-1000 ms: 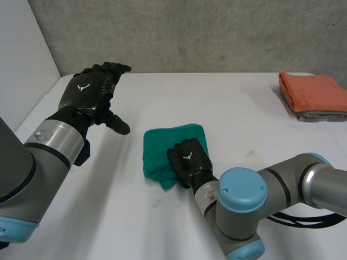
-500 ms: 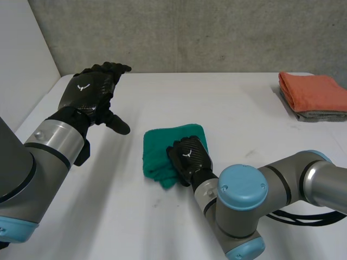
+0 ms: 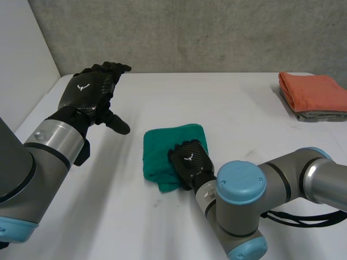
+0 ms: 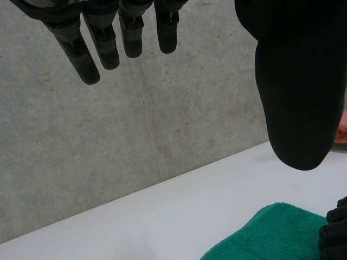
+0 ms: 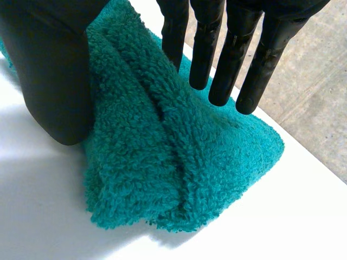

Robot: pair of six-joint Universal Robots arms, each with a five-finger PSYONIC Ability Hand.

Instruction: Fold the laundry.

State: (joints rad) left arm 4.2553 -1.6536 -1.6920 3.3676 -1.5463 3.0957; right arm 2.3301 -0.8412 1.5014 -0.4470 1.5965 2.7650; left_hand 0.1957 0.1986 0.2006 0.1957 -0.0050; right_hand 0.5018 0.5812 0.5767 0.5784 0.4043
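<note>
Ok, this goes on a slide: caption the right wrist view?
Right hand, fingers straight, over a folded teal terry-cloth towel on the white table.

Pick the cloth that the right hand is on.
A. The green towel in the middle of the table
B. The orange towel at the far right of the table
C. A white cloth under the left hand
A: in the head view the right hand lies on the near right part of the green towel, with its fingers straight over the pile, and the orange towel lies well apart from it.
</note>
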